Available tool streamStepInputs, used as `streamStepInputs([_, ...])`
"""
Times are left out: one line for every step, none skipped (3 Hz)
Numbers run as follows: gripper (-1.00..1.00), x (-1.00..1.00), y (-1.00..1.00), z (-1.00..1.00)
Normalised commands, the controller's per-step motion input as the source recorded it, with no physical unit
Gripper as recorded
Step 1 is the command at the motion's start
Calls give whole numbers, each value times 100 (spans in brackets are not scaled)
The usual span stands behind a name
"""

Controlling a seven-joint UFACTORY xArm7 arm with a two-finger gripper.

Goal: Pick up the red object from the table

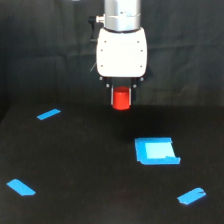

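Note:
The red object is a small red-orange upright cylinder. It hangs between the short dark fingers of my gripper, under the white gripper body in the upper middle of the exterior view. The gripper is shut on it and holds it above the black table. Its top shows between the fingers. It hangs up and to the left of the blue square patch as the exterior view shows it.
Blue tape strips lie on the table at the left, lower left and lower right. A black cloth backdrop hangs behind the table.

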Motion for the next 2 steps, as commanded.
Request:
streamStepInputs([-100, -4, 12, 17])
streamStepInputs([-94, 1, 11, 15])
